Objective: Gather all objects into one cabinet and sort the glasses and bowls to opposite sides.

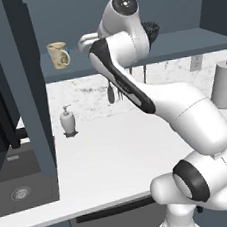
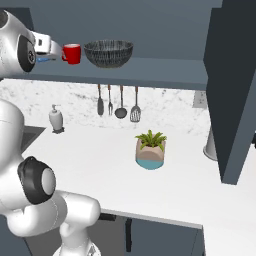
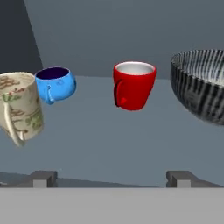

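Beige patterned mug (image 1: 58, 55) stands on the slate-blue cabinet shelf (image 1: 187, 41) in the left base view, so I judge gathering done. Right base view: glossy red cup (image 2: 72, 53) just beside the wide dark striped bowl (image 2: 108, 53). Hand view: my gripper (image 3: 112, 178) gapes wide, empty, red cup ahead; the small blue cup (image 3: 55, 83) sits by the mug, so sorting remains.

Lighting's pretty flat and even here, no obvious source – the white counter (image 1: 105, 152) reads bright, the cabinet (image 2: 165, 30) interior stays dim. Soft glossy highlight on the red cup (image 3: 133, 85), faint shadows, everything slightly soft and low-res – no edge distortion
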Motion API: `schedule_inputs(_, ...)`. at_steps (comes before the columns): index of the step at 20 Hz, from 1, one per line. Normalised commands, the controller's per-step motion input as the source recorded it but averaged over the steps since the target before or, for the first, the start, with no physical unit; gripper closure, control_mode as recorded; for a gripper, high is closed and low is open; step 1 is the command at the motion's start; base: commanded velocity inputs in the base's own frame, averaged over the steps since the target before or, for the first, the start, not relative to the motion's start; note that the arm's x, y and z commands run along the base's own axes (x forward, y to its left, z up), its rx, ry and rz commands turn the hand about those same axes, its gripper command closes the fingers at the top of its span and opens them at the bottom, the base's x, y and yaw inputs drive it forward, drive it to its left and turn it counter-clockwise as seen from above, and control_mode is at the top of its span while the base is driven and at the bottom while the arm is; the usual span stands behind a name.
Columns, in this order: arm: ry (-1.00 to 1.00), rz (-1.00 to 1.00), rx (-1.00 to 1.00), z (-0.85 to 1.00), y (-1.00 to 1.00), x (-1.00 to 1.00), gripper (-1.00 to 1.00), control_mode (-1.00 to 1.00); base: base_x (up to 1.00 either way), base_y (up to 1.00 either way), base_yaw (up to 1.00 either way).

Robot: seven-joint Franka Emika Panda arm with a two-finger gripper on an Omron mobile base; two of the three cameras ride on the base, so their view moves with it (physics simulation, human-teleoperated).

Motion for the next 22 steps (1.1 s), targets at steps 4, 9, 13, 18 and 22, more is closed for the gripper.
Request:
schedule_inputs(4,0.00,-0.21,0.01,0.07,-0.45,0.00,-1.00,-1.00,0.00,0.00,0.00)
schedule_inputs(9,-0.02,-0.17,0.01,-0.07,-0.12,0.00,-1.00,-1.00,0.00,0.00,0.00)
schedule_inputs(13,-0.04,-0.07,0.03,-0.08,0.11,0.00,-1.00,-1.00,0.00,0.00,0.00)
schedule_inputs(18,-0.01,0.00,0.05,0.00,0.13,0.10,-1.00,-1.00,0.00,0.00,0.00)
schedule_inputs(22,0.00,0.00,0.01,0.00,0.12,0.31,-1.00,-1.00,0.00,0.00,0.00)
